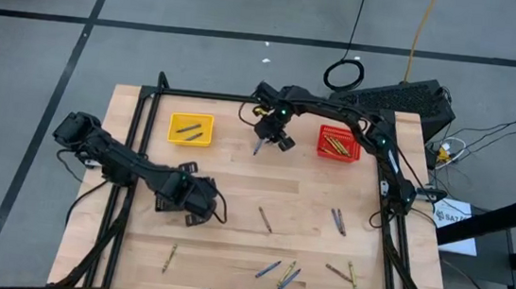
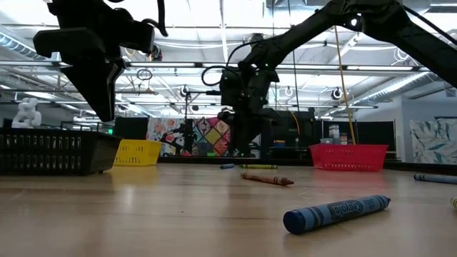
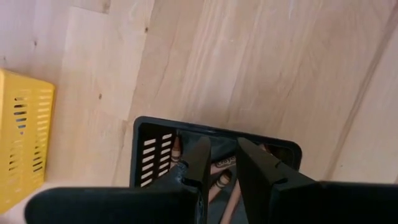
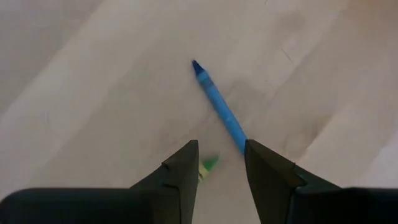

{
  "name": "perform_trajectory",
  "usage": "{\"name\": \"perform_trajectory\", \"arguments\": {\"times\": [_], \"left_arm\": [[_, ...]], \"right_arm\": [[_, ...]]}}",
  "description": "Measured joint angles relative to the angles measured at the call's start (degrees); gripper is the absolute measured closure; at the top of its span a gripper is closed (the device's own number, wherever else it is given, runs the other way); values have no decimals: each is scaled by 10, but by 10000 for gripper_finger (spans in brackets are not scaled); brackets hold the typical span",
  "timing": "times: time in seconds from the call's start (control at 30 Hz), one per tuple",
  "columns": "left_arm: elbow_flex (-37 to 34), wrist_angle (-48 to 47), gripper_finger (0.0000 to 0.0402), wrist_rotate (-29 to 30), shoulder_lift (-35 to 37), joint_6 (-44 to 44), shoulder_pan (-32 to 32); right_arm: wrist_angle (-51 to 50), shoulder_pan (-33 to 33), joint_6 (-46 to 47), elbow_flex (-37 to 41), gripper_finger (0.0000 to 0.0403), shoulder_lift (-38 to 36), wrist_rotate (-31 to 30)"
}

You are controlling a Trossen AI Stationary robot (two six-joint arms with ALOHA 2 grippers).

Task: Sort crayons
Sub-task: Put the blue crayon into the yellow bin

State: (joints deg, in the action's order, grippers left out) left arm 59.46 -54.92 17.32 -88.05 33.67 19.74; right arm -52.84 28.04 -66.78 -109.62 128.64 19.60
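Hovering over the far middle of the table, the right gripper is standing with its fingers parted and nothing between them. Below it a blue crayon is lying flat on the wood, its long axis running diagonally and its pointed tip aimed away from the fingers; in the high view it shows as a short dark stick between the yellow basket and the red basket. A green crayon tip is peeking out between the fingers, the rest of it being hidden.

The left gripper is hanging over the black basket, its fingers a narrow gap apart and gripping nothing that can be seen. Brown crayons are lying inside the basket, largely covered by the fingers.

More crayons are lying scattered along the near edge at mixed angles. In the low view another blue crayon is lying nearest the camera, running nearly across the picture.
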Motion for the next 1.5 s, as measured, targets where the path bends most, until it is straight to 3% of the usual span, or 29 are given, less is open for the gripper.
{"name": "perform_trajectory", "arguments": {"times": [0.37, 0.67, 1.0, 1.17, 1.3, 1.5], "left_arm": [[0, 0, 333, 3, 0, -1, -6], [0, 0, 333, 2, 0, -17, -6], [0, 3, 333, 3, 0, -27, -6], [0, 4, 333, 3, 0, -25, -6], [0, 4, 333, 4, 0, -25, -6], [0, 5, 333, 4, 0, -25, -6]], "right_arm": [[40, -72, 46, -3, 287, 1, 0], [53, -44, 75, -3, 287, 23, 0], [66, -44, 193, -42, 287, 22, 17], [56, -44, 318, -44, 287, 21, 7], [57, -44, 481, -44, 287, 21, -49], [58, -41, 640, -44, 287, 21, -104]]}}
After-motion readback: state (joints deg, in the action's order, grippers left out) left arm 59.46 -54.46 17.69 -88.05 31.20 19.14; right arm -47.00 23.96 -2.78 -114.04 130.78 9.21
